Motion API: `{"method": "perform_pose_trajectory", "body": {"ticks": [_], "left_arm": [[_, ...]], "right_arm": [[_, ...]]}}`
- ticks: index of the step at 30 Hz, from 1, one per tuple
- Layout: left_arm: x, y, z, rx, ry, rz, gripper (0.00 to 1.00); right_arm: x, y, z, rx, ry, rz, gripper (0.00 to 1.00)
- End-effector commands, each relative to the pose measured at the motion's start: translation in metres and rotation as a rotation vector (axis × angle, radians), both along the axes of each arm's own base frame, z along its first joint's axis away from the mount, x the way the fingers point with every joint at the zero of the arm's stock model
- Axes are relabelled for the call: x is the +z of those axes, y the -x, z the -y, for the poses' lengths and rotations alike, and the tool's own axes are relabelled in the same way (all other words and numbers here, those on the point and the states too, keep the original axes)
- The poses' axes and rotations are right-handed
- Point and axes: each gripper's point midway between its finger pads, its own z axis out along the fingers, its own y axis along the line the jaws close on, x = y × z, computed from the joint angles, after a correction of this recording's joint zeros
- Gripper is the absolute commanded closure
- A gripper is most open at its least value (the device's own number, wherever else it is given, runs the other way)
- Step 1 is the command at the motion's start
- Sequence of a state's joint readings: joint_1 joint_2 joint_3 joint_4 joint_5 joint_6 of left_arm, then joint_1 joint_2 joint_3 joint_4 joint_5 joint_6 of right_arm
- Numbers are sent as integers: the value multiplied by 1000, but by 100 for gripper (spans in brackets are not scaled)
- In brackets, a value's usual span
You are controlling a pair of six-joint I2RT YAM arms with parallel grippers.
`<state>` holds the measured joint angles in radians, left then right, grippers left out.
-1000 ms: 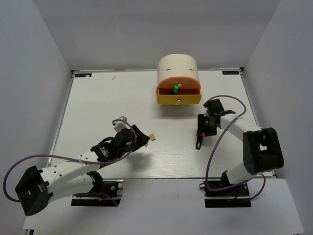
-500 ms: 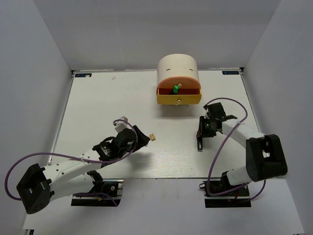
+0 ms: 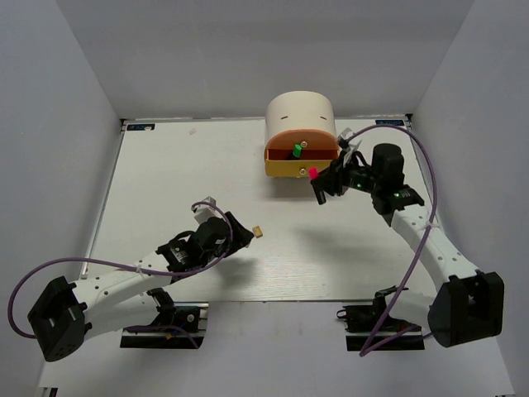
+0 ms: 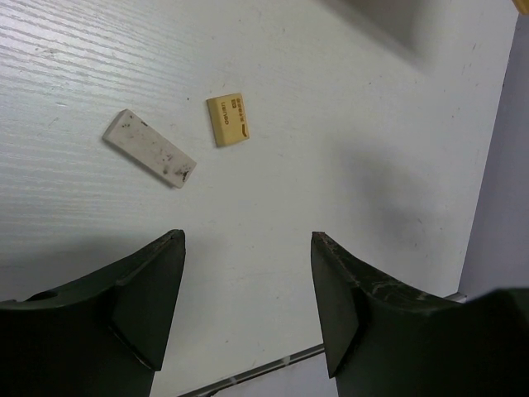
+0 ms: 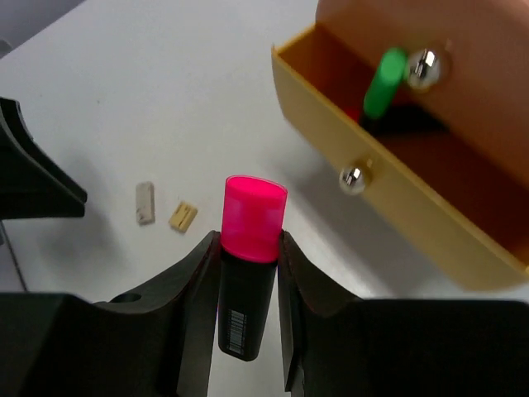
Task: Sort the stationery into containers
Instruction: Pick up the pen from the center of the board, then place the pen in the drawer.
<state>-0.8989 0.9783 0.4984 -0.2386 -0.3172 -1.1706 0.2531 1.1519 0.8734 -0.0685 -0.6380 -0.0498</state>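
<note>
My right gripper point(image 5: 248, 241) is shut on a black highlighter with a pink cap point(image 5: 245, 273), held cap forward in the air. In the top view this pink highlighter point(image 3: 314, 174) hangs at the front edge of the open yellow drawer point(image 3: 302, 169), in my right gripper point(image 3: 321, 184). A green-capped highlighter point(image 5: 384, 83) lies inside that yellow drawer point(image 5: 397, 211), below the orange drawer front point(image 5: 471, 58). My left gripper point(image 4: 248, 240) hovers open over the table, short of a grey eraser point(image 4: 149, 149) and a tan eraser point(image 4: 228, 120). The tan eraser point(image 3: 259, 233) lies just past my left gripper point(image 3: 241, 237).
The cream half-cylinder unit point(image 3: 300, 112) stands at the back of the white table point(image 3: 165, 165). Both erasers also show in the right wrist view, the grey eraser point(image 5: 145, 203) beside the tan eraser point(image 5: 183, 216). Grey walls enclose the table on three sides.
My right gripper closed on the pink-capped highlighter lying on the table, lifted it and carried it back towards the yellow drawer. The left arm has barely moved.
</note>
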Motion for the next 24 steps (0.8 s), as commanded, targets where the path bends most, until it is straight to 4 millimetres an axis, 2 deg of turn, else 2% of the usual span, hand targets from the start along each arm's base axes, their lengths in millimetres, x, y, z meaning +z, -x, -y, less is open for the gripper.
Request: {"method": "perform_pose_trajectory", "body": {"ticks": [1,2,4,6,7,10,11,12,18,20,24], "left_arm": [[16,-2,4,-3,34,31,28],[16,-2,4,-3,34,31,28],[14,-1,3,-3,33,30,28],[17,-1,2,-3,40,36,28],[17,-1,2,-3,40,36,28],[13,0,-1,4,22,29,28],[13,0,-1,4,22,29,28],[16,0,-1,5,29,35,28],[16,-2,-2,12,26,39,28],[16,-2,-2,12,26,39,28],[16,-3,-3,19,22,43,28]], "right_arm": [[57,-34,-19,109,-36,319,100],[74,-46,-23,119,-42,370,100],[80,-60,-28,164,-30,451,100],[96,-62,-40,282,-25,557,100],[92,-66,-44,313,-21,567,100],[122,-72,-58,452,-36,695,100],[120,-79,-61,469,-32,706,100],[135,-82,-65,504,-40,728,100],[135,-107,-69,530,7,809,100],[128,-108,-71,559,4,782,100],[116,-95,-76,630,-26,748,100]]}}
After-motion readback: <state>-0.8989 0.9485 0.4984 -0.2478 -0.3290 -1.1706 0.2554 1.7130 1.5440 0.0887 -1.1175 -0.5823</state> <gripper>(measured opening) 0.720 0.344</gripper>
